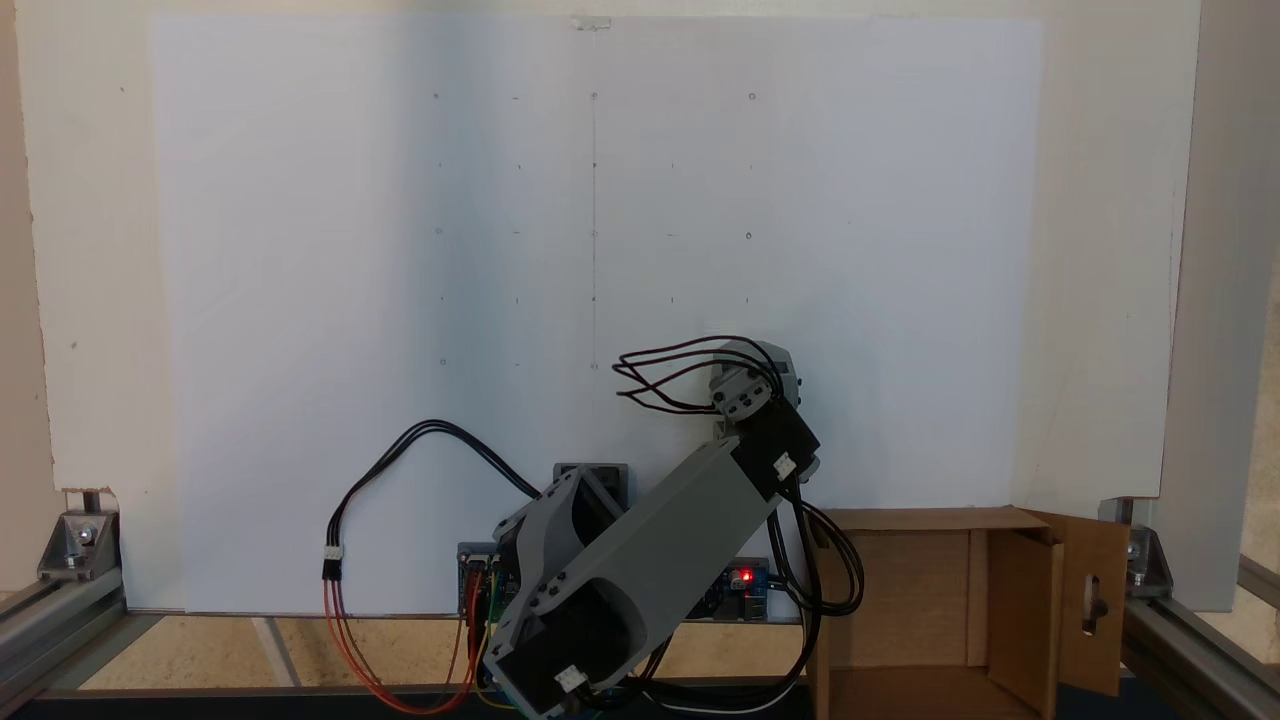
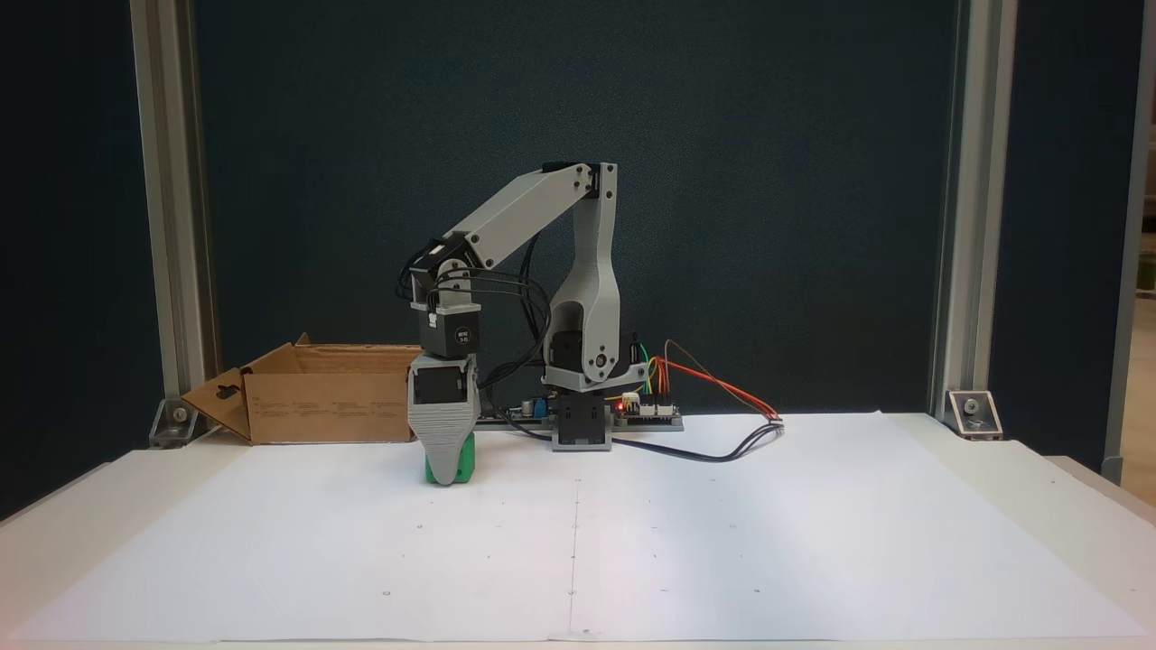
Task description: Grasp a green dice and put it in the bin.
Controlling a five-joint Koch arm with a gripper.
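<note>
In a fixed view the green dice (image 2: 466, 471) rests on the white paper, left of the arm's base. My gripper (image 2: 447, 477) points straight down over it, its tip at the paper. The broad grey finger (image 2: 442, 433) covers most of the dice, so green shows only at its sides. The second jaw lies behind the first, and the gap between them is hidden. The cardboard bin (image 2: 334, 406) stands behind and to the left of the gripper. In a fixed view from above, the bin (image 1: 1020, 600) lies open at lower right, and the arm's wrist (image 1: 760, 390) hides the gripper and dice.
The arm's base (image 2: 582, 397) stands at the back centre with a controller board (image 2: 646, 411) and loose cables (image 2: 722, 451) to its right. Aluminium posts (image 2: 167, 226) frame both sides. The white paper sheet (image 2: 722, 542) spreads wide in front.
</note>
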